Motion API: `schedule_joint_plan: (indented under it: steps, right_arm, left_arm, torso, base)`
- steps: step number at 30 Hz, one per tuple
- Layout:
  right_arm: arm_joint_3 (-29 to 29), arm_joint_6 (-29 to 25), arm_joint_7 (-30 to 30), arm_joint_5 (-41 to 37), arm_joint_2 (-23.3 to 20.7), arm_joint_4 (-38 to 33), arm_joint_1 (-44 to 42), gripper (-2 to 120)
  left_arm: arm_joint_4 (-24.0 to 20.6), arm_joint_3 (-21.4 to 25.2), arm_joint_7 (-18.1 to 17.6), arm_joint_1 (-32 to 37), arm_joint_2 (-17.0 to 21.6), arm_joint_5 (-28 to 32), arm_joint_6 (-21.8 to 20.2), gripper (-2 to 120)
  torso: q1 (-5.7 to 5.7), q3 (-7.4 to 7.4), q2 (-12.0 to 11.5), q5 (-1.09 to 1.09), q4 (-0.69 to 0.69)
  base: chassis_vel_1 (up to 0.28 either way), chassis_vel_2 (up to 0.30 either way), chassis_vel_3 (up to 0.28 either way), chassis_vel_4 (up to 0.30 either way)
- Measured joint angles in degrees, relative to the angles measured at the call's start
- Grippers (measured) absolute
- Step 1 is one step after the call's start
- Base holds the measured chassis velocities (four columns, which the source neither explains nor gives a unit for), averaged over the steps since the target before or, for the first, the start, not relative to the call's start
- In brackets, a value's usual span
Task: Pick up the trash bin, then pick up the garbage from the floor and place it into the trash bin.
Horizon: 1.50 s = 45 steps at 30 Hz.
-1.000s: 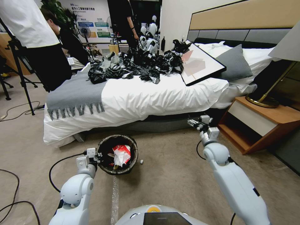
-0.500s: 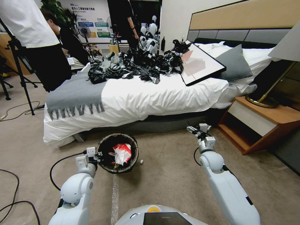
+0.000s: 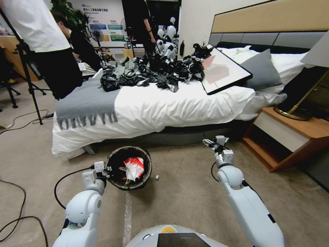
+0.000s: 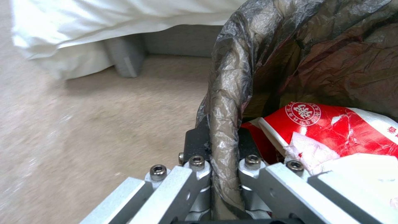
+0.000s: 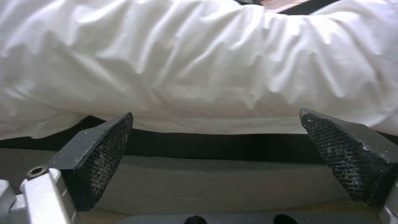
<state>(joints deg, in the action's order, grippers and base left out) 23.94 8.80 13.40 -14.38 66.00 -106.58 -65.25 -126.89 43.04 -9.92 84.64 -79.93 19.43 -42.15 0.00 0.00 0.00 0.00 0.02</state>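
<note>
Your left gripper (image 4: 224,174) is clamped on the rim of the trash bin (image 3: 128,168), lower centre of the head view (red-and-white wrapper (image 3: 133,168) inside). Your right gripper (image 3: 209,142) hangs spread apart, empty, near the bed (image 3: 154,106).

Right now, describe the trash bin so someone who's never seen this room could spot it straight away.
Start at the big white bed and look down to the carpet at its near side. The trash bin sits there, its rim pinched by the left claw. It is the one round container, lined with a dark bag, with a red-and-white wrapper inside.
</note>
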Motion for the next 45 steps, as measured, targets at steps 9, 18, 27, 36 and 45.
schedule_joint_plan:
  steps: [9, 18, 27, 36, 45]
  right_arm:
    - [-0.56, 0.01, -0.03, 0.15, 0.42, 0.15, 0.01, 100]
    - [-1.40, 0.23, 0.00, 0.05, -0.62, 0.14, -0.12, 100]
    - [-5.42, 3.18, 0.10, -2.59, -4.74, -0.48, 1.66, 100]
    - [-21.57, 22.43, -0.25, -19.97, -12.08, 6.75, 17.30, 100]
    - [-35.94, 33.42, -4.62, -34.00, -9.95, 24.26, 35.03, 100]
  left_arm:
    - [-0.13, -0.10, -0.22, 0.04, -0.27, 0.11, 0.00, 0]
    - [-0.39, 0.01, -0.34, 0.66, -0.23, 0.05, 0.07, 0]
    - [-0.20, 0.19, -0.09, 0.98, -0.18, -0.35, 0.29, 0]
    - [-0.28, 0.27, -0.10, 1.68, -0.29, -1.31, 0.15, 0]
    - [-2.18, 0.44, 0.15, 2.24, -0.41, -1.94, 0.10, 0]
  torso:
    - [0.00, 0.00, 0.00, 0.00, -0.02]
    - [0.00, 0.00, 0.00, 0.00, 0.00]
    - [0.00, 0.00, 0.00, 0.00, -0.02]
    - [0.01, 0.00, 0.00, 0.01, -0.04]
    - [0.01, 0.00, -0.01, -0.02, -0.02]
  base:
    - [0.061, 0.060, 0.066, 0.066]
    - [0.039, 0.043, 0.042, 0.047]
    - [0.000, 0.000, 0.000, 0.000]
    - [0.000, 0.000, 0.000, 0.000]
    - [0.000, 0.000, 0.000, 0.000]
